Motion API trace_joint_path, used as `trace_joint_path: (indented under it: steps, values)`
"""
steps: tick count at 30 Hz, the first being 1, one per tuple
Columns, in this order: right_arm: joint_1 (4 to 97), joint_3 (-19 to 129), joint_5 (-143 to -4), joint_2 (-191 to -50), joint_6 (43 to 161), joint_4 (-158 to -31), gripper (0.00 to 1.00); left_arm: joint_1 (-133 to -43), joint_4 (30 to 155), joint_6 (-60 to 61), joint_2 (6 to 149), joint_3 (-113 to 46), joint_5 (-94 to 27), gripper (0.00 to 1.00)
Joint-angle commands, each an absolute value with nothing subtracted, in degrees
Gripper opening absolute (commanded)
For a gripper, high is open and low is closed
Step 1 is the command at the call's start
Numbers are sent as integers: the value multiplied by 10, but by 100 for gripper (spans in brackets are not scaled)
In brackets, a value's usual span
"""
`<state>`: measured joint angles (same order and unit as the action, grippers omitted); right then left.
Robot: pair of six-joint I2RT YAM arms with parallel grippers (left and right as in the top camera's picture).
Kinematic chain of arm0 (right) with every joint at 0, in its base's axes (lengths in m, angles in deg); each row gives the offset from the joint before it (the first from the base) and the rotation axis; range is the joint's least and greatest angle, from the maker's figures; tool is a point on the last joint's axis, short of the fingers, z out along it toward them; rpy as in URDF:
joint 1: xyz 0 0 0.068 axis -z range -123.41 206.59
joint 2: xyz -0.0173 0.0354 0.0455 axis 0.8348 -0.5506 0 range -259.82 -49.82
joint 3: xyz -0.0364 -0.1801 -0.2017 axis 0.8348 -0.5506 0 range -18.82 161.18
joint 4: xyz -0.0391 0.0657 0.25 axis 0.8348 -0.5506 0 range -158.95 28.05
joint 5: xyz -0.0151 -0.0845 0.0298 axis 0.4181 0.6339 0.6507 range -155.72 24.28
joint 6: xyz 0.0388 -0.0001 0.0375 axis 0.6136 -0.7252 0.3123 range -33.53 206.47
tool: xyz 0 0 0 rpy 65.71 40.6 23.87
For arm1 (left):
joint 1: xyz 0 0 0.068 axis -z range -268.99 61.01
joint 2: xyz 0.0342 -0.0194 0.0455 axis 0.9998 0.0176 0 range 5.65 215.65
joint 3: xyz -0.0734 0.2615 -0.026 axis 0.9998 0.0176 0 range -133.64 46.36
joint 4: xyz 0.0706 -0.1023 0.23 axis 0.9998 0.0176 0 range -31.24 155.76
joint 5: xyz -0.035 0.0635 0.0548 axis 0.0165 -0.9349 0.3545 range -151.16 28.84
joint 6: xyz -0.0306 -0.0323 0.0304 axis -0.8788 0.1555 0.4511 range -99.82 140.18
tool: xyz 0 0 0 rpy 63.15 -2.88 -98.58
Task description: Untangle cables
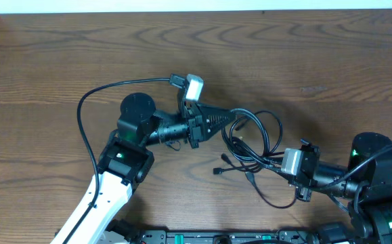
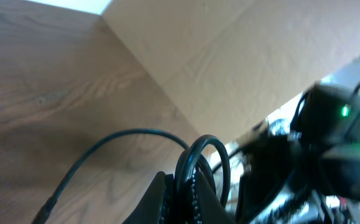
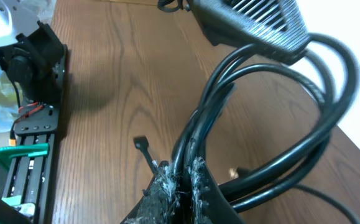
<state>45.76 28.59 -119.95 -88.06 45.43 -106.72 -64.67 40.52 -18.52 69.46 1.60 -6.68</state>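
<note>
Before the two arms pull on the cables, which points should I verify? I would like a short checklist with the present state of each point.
1. Left hand shut on a loop of the cables: ok.
2. Right hand shut on a bundle of cords: ok.
3. The two hands grip apart from each other, at opposite sides of the tangle: ok.
4. Cords separated between the hands: not ok; several loops cross there.
5. Loose plug end lies free on the table, under no hand: ok.
6. Whether both hands hold the same cord: cannot tell.
</note>
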Motion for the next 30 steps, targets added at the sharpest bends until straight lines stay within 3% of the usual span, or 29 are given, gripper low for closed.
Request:
trace_joint_path:
  steps: [1, 15, 28, 29, 30]
  values:
    - [456, 292, -1231, -877, 452, -1080, 1, -657, 388, -246, 683, 7, -152, 7]
    - [456, 292, -1227, -877, 452, -1079, 1, -657, 373, -317, 680, 7, -206, 7]
    - [456, 292, -1227, -877, 453, -1071, 1, -655, 373, -427, 680, 7, -327, 8]
    - [457, 292, -1226, -877, 458, -1066, 1, -655, 380, -427, 680, 7, -327, 12]
    - [457, 292, -1226, -877, 464, -1061, 1, -655, 389, -427, 680, 7, -327, 34]
